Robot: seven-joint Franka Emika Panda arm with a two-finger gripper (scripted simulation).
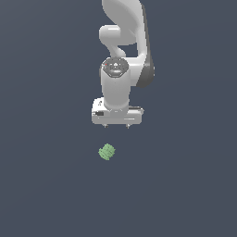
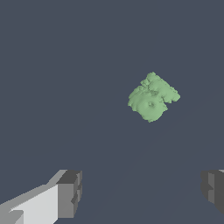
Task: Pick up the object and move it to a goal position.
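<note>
White gripper [image 1: 117, 126] spread wide and empty, small light-green lumpy object [image 1: 107, 152] on the dark worktop [image 1: 46, 185], near the gripper's 7 o'clock, untouched

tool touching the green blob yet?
Apart. The wrist view shows bare floor between the green blob and both open fingers of the tool; the exterior view shows the same gap.

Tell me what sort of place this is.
A bare simulated test scene, not a real room: a flat, featureless dark blue-grey floor, one white robot arm with its hand open above the floor, and one small light-green lumpy object lying apart from it. Everything looks rendered, without texture or furniture.
</note>
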